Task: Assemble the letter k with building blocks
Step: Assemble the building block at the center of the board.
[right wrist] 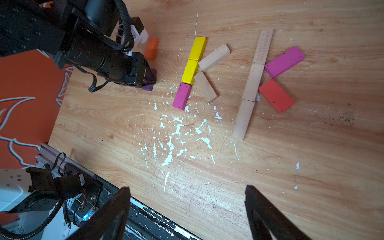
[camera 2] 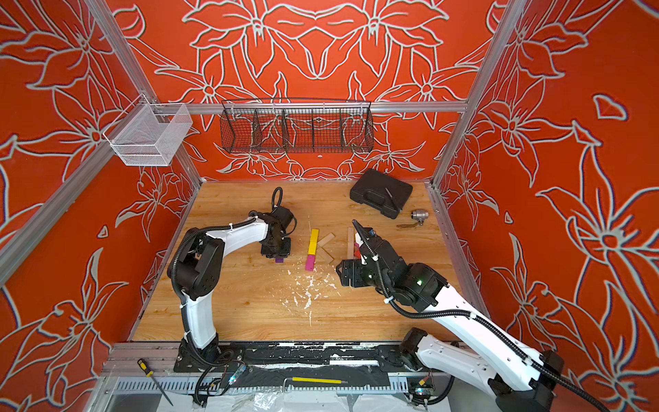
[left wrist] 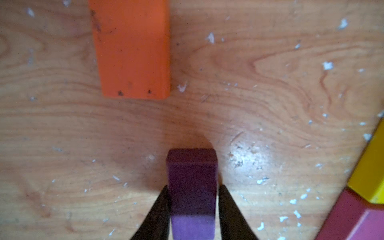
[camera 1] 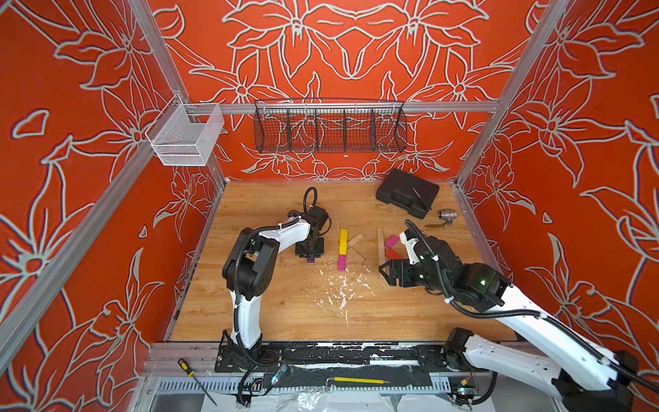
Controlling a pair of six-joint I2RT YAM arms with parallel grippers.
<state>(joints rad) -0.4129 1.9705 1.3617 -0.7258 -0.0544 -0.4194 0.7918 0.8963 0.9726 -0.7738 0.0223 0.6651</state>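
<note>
Right, the left tool [left wrist: 193,187] is gripping the purple block [left wrist: 192,166], with its two black fingers [left wrist: 160,207] pressing on the block's long sides in the left wrist view. In both top views that tool is pointing straight down at the worktop [camera 1: 285,314], left of the middle. Whether the block is resting on the wood or riding just off it, I cannot tell. An orange block [left wrist: 133,47] is lying flat a little beyond it on the far side, apart from it.

Now to the middle, where one of two k-shapes is sitting. A far yellow block [right wrist: 198,48], a second yellow block [right wrist: 190,71] and a magenta block [right wrist: 182,96] are lining up end to end as the stem. One plain block [right wrist: 214,57] is slanting away to the far right, and another plain block [right wrist: 205,87] to the near right.

Just to its right, a stem of three wooden blocks [right wrist: 254,82] is lying, the far one bearing print. A second magenta block [right wrist: 284,61] and a red block [right wrist: 276,95] are angling off its right side.

Meanwhile the right tool [right wrist: 187,188] is hanging above the worktop on the near side of that shape. Its jaws are standing wide apart with nothing between them.
</note>
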